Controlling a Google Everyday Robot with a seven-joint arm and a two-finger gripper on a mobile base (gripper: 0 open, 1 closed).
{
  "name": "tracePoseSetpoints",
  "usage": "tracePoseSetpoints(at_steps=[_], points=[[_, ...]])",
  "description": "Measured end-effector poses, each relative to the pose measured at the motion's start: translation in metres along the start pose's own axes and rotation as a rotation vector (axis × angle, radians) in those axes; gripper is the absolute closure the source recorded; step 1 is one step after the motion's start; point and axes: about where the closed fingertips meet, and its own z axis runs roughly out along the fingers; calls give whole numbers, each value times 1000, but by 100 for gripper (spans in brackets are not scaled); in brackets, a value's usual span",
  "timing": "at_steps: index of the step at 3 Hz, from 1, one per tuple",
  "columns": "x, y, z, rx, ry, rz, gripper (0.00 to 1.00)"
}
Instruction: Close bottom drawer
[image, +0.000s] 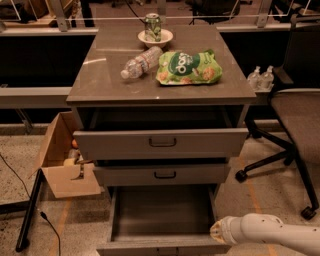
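The grey worktop (110, 75) fills the middle of the view. An office chair (300, 115) stands at 3 o'clock and an open cardboard box (62, 180) on the floor at 8 o'clock. Under the worktop, the top drawer (125, 144) and the middle drawer (130, 176) are a little open. The bottom drawer (162, 212) at 6 o'clock is pulled far out, with its plain tray in view. The white arm (280, 235) comes in from 4 o'clock. On the worktop lie a green bag (189, 67) and a water bottle (141, 63), and a can (152, 26) stands in a bowl (155, 38) at 12 o'clock. The tool (217, 233) is at 5 o'clock, just beside the right front corner of the bottom drawer. How far open it is, I cannot tell.
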Motion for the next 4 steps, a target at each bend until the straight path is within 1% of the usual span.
tracePoseSetpoints(at_steps=[1,2,3,4], points=[[13,22,14,-23,-20,22,100],[16,44,31,-42,-58,36,100],[17,57,49,-42,-92,47,100],[20,67,64,-35,-109,57,100]])
